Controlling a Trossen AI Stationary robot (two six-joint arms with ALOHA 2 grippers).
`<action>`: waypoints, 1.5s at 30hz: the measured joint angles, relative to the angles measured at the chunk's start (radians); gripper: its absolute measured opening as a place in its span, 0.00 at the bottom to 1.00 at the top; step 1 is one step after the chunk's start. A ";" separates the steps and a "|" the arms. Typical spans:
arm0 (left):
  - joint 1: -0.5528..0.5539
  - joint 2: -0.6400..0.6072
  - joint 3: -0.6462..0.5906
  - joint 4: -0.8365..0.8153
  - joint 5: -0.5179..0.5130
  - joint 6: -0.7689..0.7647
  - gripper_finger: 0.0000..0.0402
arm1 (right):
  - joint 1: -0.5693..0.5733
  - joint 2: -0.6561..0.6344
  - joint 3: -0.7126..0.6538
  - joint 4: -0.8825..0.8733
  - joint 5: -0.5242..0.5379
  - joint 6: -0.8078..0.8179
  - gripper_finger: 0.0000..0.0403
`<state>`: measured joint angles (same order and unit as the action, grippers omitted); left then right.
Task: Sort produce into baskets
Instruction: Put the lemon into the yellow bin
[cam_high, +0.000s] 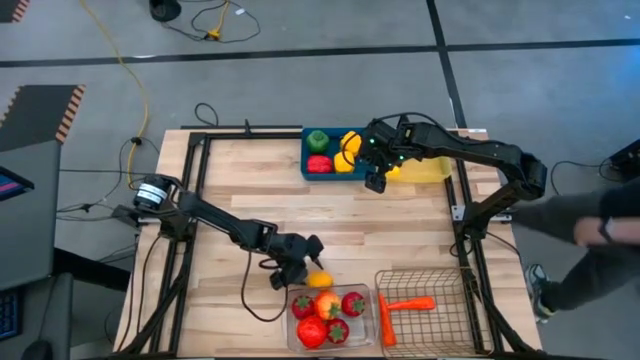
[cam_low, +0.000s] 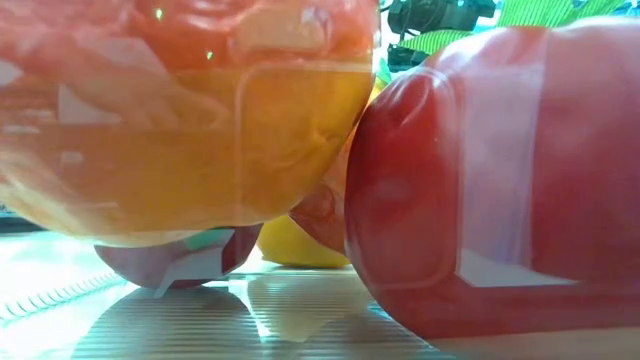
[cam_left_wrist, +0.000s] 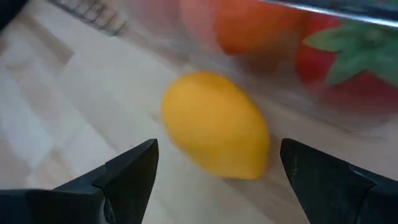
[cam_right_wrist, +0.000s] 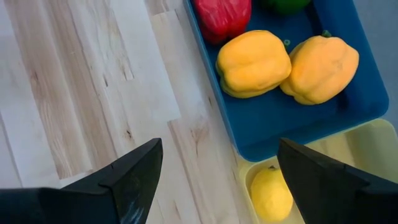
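Sorting looks nearly done: peppers (cam_high: 334, 151) fill the blue tray (cam_high: 306, 172), a lemon sits in the yellow tray (cam_right_wrist: 367, 146), tomatoes (cam_high: 326, 318) fill the clear bin (cam_high: 371, 322), carrots (cam_high: 405, 304) lie in the mesh basket (cam_high: 452, 282). One lemon (cam_left_wrist: 215, 124) remains on the worktop (cam_high: 390, 230) beside the bin, between the spread fingers of the left gripper (cam_left_wrist: 214, 171). The right gripper (cam_right_wrist: 217, 168) hangs spread and empty by the blue tray.

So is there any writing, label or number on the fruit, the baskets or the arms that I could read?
None can be read.
Peppers and blue tray: plain, no label.
Lemon on the table: no sticker or mark.
Clear bin and wire basket: no text visible.
Both arms: no lettering can be made out in the high view.
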<state>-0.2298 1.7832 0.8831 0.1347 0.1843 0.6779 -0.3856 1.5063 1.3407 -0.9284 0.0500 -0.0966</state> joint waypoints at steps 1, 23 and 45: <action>0.003 0.005 0.001 0.000 0.018 0.007 0.81 | 0.000 0.000 0.000 0.000 0.000 0.000 0.85; 0.015 0.152 0.031 0.177 0.058 -0.020 0.81 | 0.001 0.000 0.000 0.004 0.000 0.001 0.85; 0.028 0.122 0.036 0.165 0.010 -0.201 0.51 | -0.001 0.000 0.000 0.003 0.001 0.000 0.85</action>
<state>-0.2013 1.9048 0.9188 0.2993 0.1940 0.4771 -0.3862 1.5063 1.3407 -0.9253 0.0509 -0.0971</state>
